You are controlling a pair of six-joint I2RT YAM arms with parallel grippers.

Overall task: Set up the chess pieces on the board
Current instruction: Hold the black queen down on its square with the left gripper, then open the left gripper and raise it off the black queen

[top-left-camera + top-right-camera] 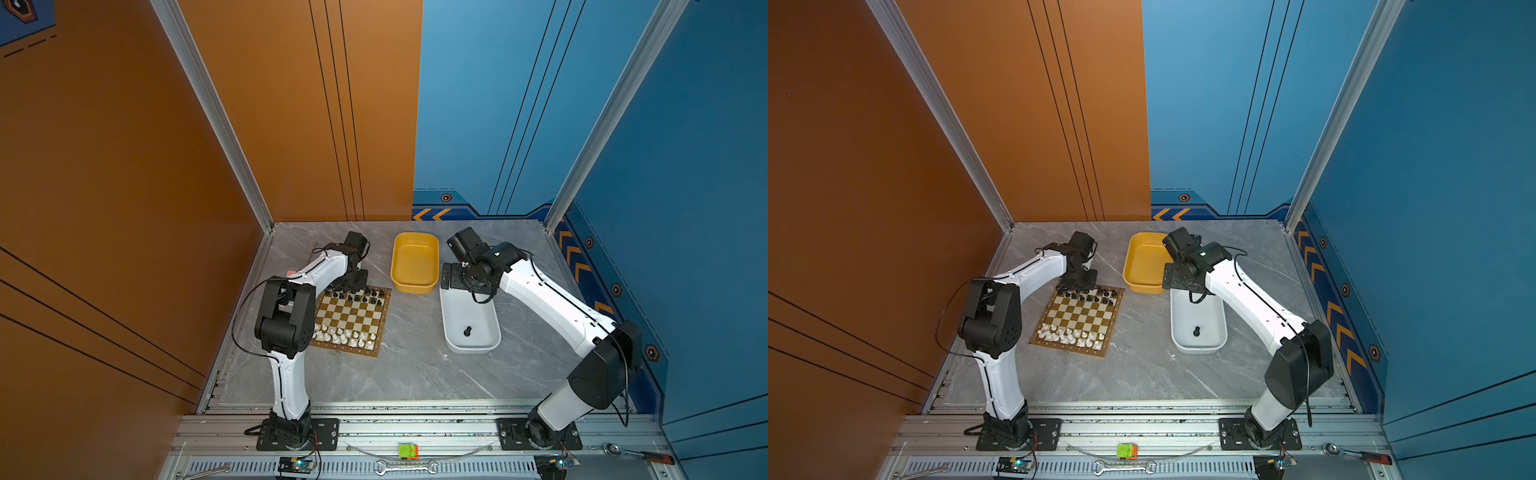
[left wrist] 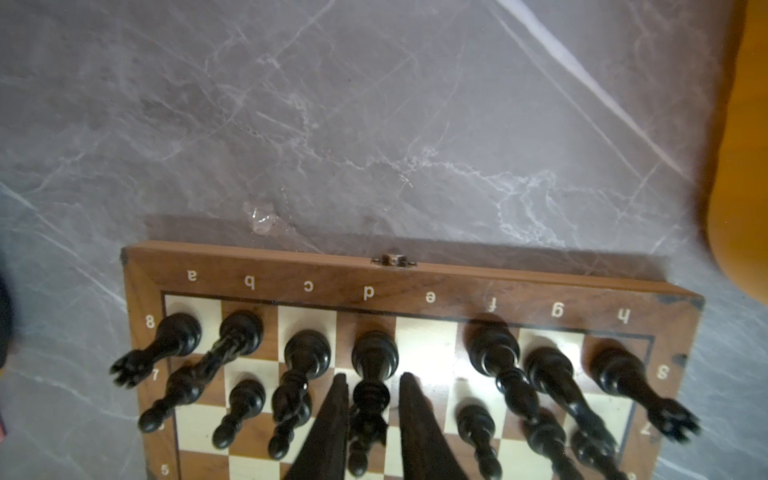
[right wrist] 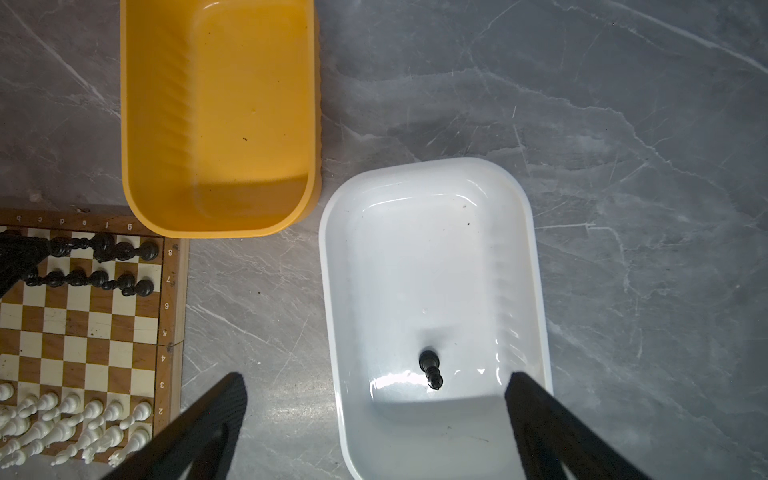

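board [image 1: 351, 318] chequered brown-gold and cream; rim [image 2: 432, 274] brown with white letters. black pieces [image 1: 353, 296], cream-white pieces [image 1: 345, 338]. yellow tub [image 1: 415, 286] plain inside; white tub [image 1: 469, 309] glossy, a lone piece [image 1: 467, 331] black against it. table [image 1: 415, 374] grey marble, pale veins. orange wall [image 1: 124, 166] and blue wall [image 1: 478, 104] carry thin black lines; orange chevrons [image 1: 432, 215] on the blue. arms [image 1: 540, 291] white with black joints.

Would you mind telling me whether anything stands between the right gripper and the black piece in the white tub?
Nothing visible does. The black piece sits alone in the white tub, and the right gripper hangs over the tub with its jaws wide open. Only bare tub floor shows around the piece.
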